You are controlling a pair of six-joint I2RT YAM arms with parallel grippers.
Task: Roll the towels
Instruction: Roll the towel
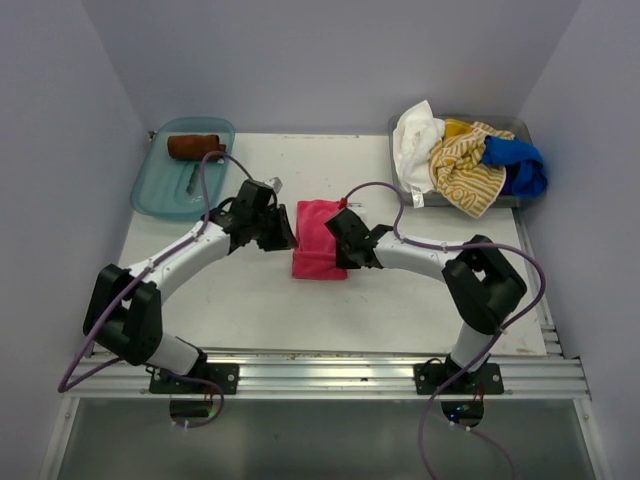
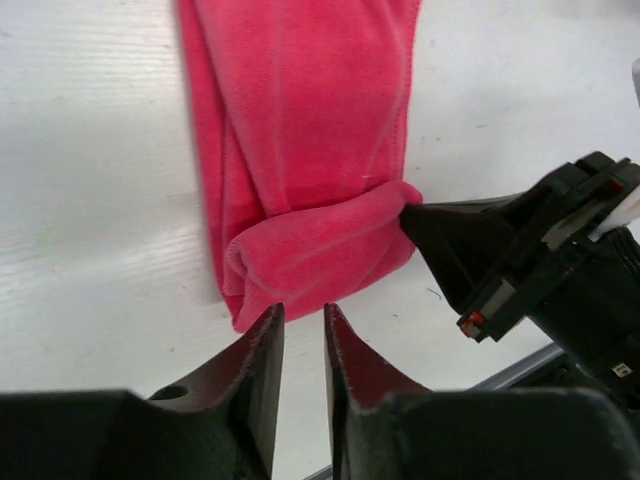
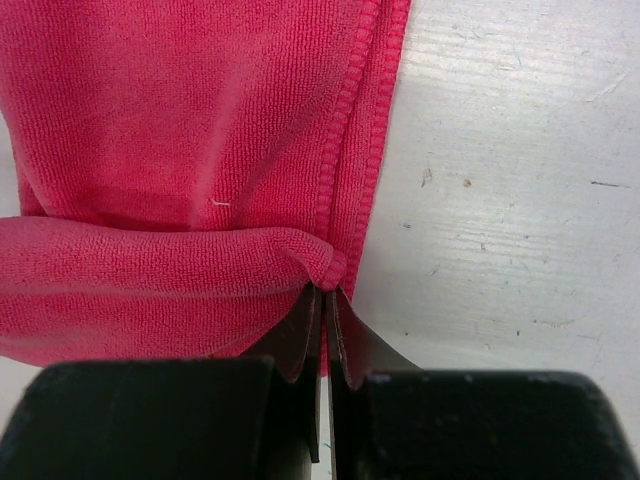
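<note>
A hot pink towel (image 1: 318,240) lies in a long folded strip at the table's middle, one end curled into a small roll (image 2: 320,250). My left gripper (image 2: 304,312) stands slightly open just off that roll's left end, bare table showing between its fingers. It sits at the towel's left side (image 1: 285,235). My right gripper (image 3: 325,290) is shut on the hem at the roll's right corner and sits at the towel's right side (image 1: 338,242). A rust-brown towel (image 1: 195,146) lies rolled in the teal tray (image 1: 160,192).
At the back right, a grey bin (image 1: 520,128) holds a heap of white (image 1: 415,140), yellow-striped (image 1: 465,165) and blue (image 1: 520,165) towels. Grey walls close in the table on three sides. A metal rail runs along the near edge.
</note>
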